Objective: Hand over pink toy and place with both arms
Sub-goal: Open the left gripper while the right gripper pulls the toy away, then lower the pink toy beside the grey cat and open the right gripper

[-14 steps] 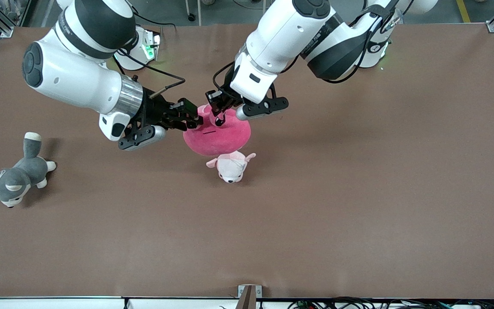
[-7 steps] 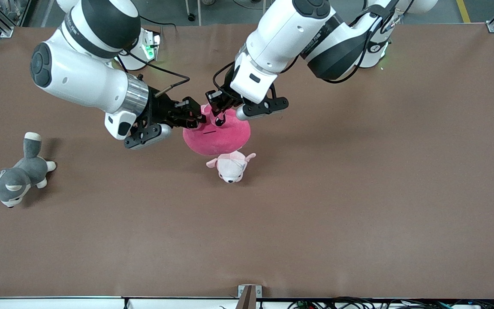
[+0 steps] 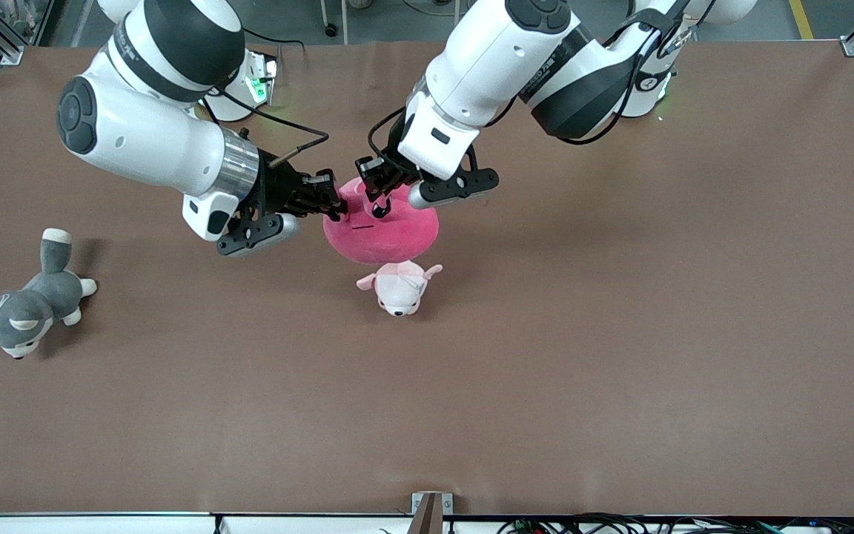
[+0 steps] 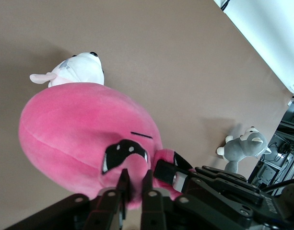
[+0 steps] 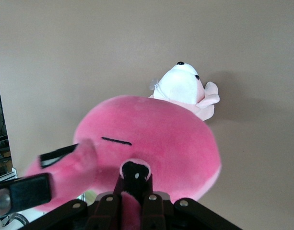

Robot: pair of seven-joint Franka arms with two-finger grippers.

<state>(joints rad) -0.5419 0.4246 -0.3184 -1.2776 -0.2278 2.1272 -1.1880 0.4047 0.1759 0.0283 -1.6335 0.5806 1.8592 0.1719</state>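
Nearest the front camera: grey-and-white husky plush (image 3: 21,306) lying on brown table (image 3: 620,334) toward the right arm's end, well apart from everything else. Visible small in left wrist view too (image 4: 242,149).

Next, farther from camera, mid-table: small pale pink-and-white plush (image 3: 399,285) resting on the table, snout toward the front camera. Seen in both wrist views poking out past the big toy (image 4: 75,70) (image 5: 185,88).

Above and just beside that, partly overlapping it in front view: pink toy (image 3: 382,231), round hot-pink blob, held up off the table over its middle, thin black line mark and black eye patches showing (image 4: 84,134) (image 5: 156,143).

Left gripper (image 3: 381,194) coming down onto the toy's top from the left arm's side; fingers (image 4: 122,184) narrow, pinching a fold of pink plush by the eye patch.

Right gripper (image 3: 332,202) reaching in angled down from the right arm's side, at the toy's upper edge; jaws clamped tight on a pink nub of the toy, fingers (image 5: 119,199) almost together with plush between.

Both grippers gripping the same toy, tips close together.
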